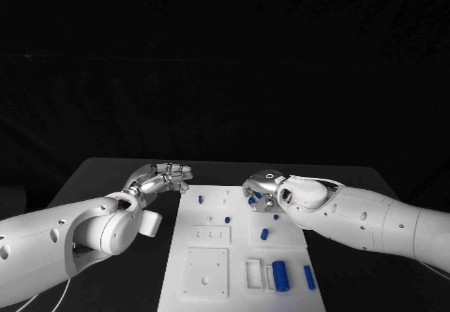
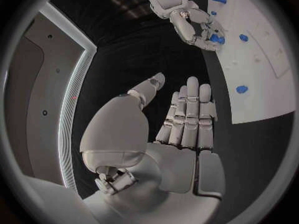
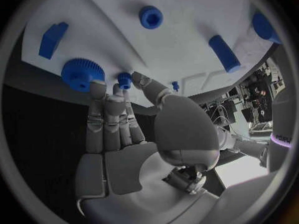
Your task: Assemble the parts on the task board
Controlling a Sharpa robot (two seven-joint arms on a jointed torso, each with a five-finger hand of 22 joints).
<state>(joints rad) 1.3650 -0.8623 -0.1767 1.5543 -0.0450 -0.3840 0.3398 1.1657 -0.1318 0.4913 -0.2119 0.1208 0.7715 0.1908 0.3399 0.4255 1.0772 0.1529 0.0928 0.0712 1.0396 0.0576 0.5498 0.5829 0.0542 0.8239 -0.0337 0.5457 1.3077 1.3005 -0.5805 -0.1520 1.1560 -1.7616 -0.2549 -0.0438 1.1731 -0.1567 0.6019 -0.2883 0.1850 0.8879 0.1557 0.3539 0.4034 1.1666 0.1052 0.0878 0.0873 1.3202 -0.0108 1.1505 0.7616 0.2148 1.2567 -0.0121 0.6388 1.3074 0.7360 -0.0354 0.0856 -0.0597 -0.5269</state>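
The white task board [image 1: 241, 250] lies in the middle of the table. My right hand [image 1: 263, 188] hovers over its far right part. In the right wrist view its fingers [image 3: 106, 114] are curled, with their tips right at a blue gear [image 3: 81, 73] and a small blue peg [image 3: 124, 79]; I cannot tell whether they touch. My left hand [image 1: 165, 178] hangs off the board's far left corner, its fingers [image 2: 190, 109] straight and together, its thumb apart, holding nothing. The left wrist view shows my right hand [image 2: 196, 27] over the board [image 2: 261, 69] beside a blue part [image 2: 217, 38].
More blue parts lie on the board: a peg [image 1: 199, 199] at the far left, a short bar [image 1: 264, 234] in the middle, and a thick cylinder [image 1: 279, 266] and a thin bar [image 1: 309, 277] at the near right. A blue block [image 3: 53, 39] and a nut [image 3: 151, 17] lie beyond the gear.
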